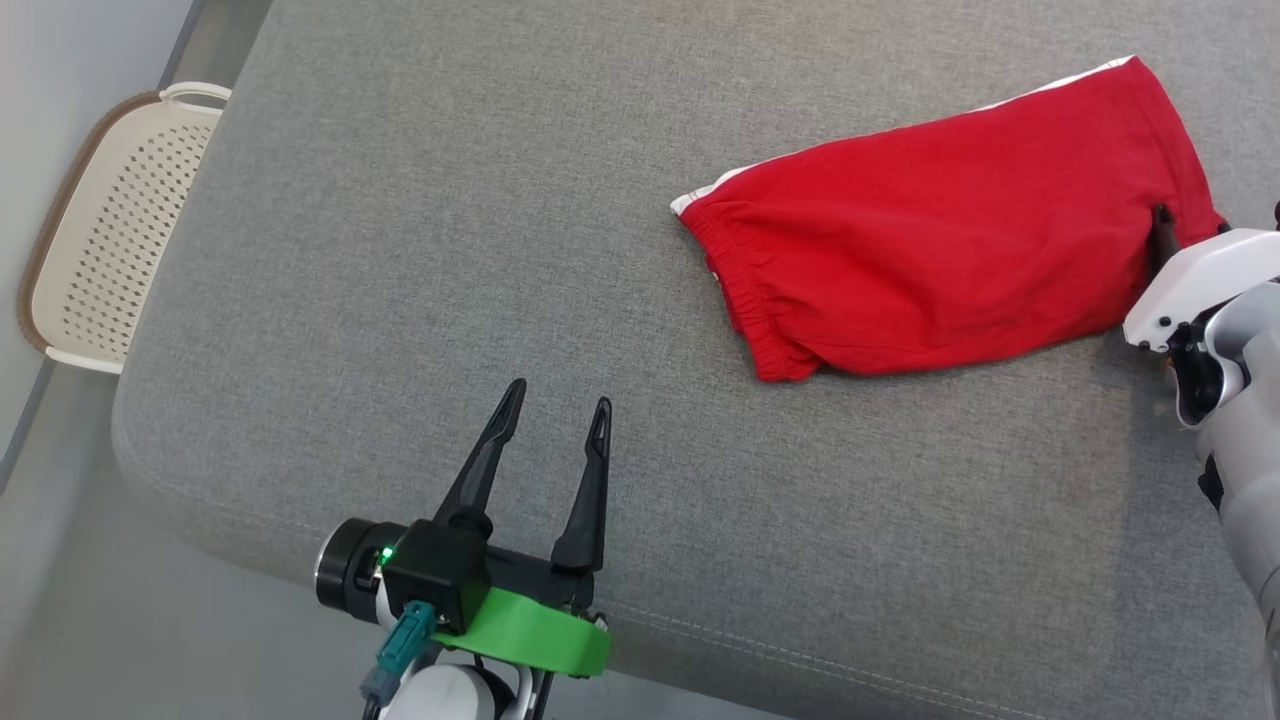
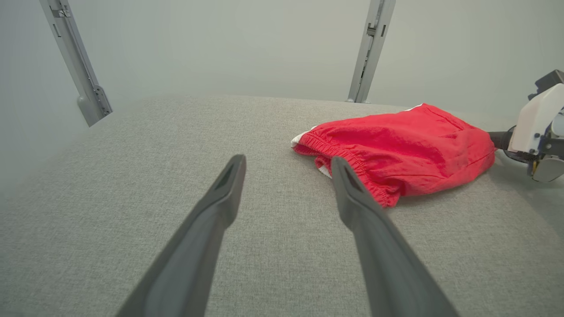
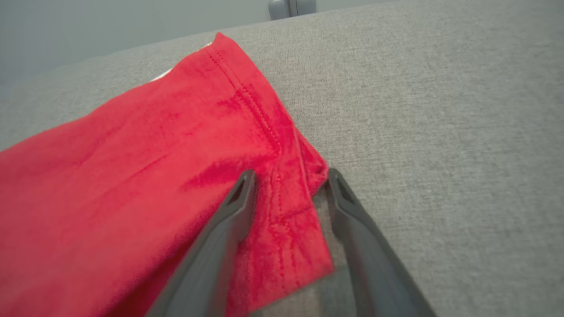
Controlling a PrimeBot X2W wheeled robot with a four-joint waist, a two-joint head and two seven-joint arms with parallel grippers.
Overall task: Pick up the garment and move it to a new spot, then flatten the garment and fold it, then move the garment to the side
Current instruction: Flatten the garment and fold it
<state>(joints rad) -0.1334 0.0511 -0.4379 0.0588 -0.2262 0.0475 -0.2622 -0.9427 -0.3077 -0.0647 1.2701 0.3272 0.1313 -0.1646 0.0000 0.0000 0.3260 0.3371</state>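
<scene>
The garment, a pair of red shorts with a white edge, lies folded flat at the far right of the grey padded table. My right gripper is at the garment's right-hand hem corner, its jaws apart with the stitched hem between them and one finger lying on the cloth. One dark right finger shows against the red. My left gripper hovers open and empty near the front edge, well left of the garment. Its tips point toward the elastic waistband.
A cream perforated basket sits on the floor beyond the table's left edge. The rounded front edge runs just behind my left wrist. Two metal rails stand against the pale wall at the far side.
</scene>
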